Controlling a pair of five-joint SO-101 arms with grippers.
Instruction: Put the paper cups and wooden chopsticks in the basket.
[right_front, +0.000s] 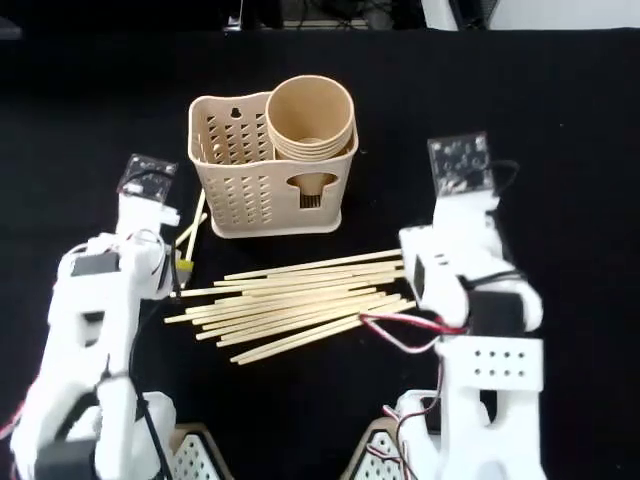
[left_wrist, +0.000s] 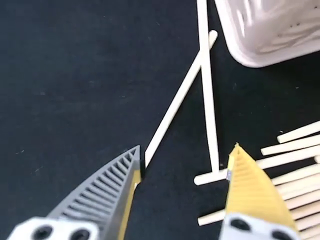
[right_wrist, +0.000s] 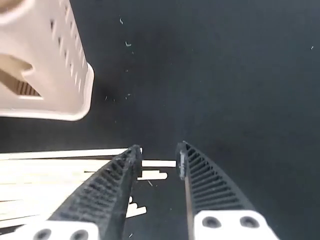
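Observation:
A stack of paper cups (right_front: 310, 115) stands inside the beige perforated basket (right_front: 240, 190) at the back. A pile of wooden chopsticks (right_front: 300, 300) lies flat on the black table in front of it. Two more chopsticks (right_front: 192, 232) lie crossed beside the basket's left end. My left gripper (left_wrist: 185, 161) hangs open just over these two chopsticks (left_wrist: 205, 95), with the basket corner (left_wrist: 265, 35) beyond. My right gripper (right_wrist: 158, 150) is partly open well above the right-hand ends of the chopstick pile (right_wrist: 156, 163), holding nothing. The basket (right_wrist: 50, 70) is ahead of it to one side.
The left arm (right_front: 100, 300) and right arm (right_front: 470, 290) flank the chopstick pile. Black cloth covers the table, with open room right of the basket and behind it. Red and white wires (right_front: 400, 335) trail from the right arm near the pile's end.

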